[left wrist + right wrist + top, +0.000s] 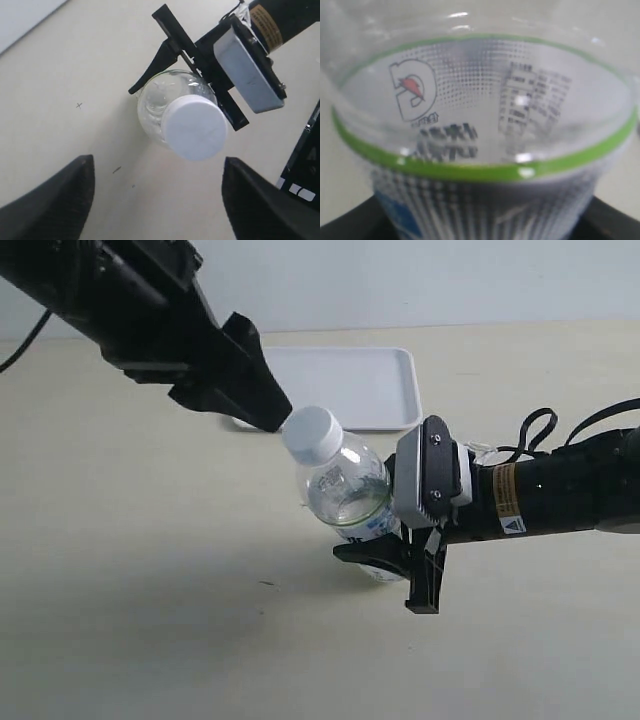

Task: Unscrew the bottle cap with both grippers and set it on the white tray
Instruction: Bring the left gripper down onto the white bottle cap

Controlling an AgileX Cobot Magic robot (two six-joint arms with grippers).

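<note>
The clear bottle (348, 490) is held tilted, its white cap (312, 433) still on the neck. My right gripper (400, 558) is shut on the bottle's labelled lower body, and in the right wrist view the bottle (485, 130) fills the picture. My left gripper (268, 412), all black, hangs just up and left of the cap with its tips close beside it. In the left wrist view the cap (196, 127) lies beyond the left gripper (157, 200), whose fingers (55, 202) stand wide apart and hold nothing. The white tray (345, 387) lies behind the bottle.
The bare beige table (150, 570) spreads to the left and front of the bottle. A black cable (535, 430) loops above the right arm. The tray has nothing on it.
</note>
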